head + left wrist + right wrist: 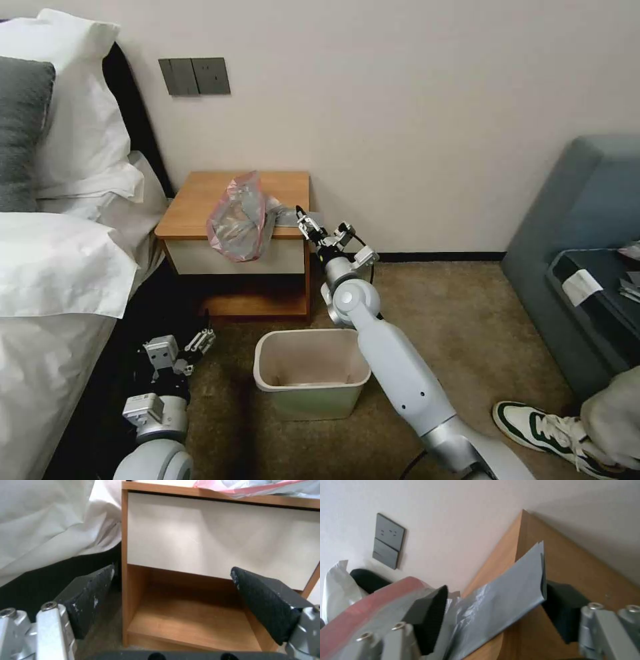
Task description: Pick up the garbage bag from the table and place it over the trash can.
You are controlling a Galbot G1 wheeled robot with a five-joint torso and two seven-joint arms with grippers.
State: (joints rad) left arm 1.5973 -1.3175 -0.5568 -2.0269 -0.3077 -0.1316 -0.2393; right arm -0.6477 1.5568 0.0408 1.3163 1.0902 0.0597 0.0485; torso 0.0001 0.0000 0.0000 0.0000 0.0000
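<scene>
Garbage bag (239,217): crumpled grey, pink-rimmed, overhanging table (193,207); right gripper (493,605) fingers apart around flap.

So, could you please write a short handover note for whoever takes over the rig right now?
Right pincer: open at the table's front right edge, fingers straddling a grey flap of the garbage bag, not closed on it.
Left pincer: open, parked low beside the bed, facing the table's lower shelf.
Bag: on the tabletop, drooping over the drawer front.
Trash can: on the carpet before the table, unlined.
Done: reach to the bag.
Left: grip, lift, fit the bag over the can.
</scene>
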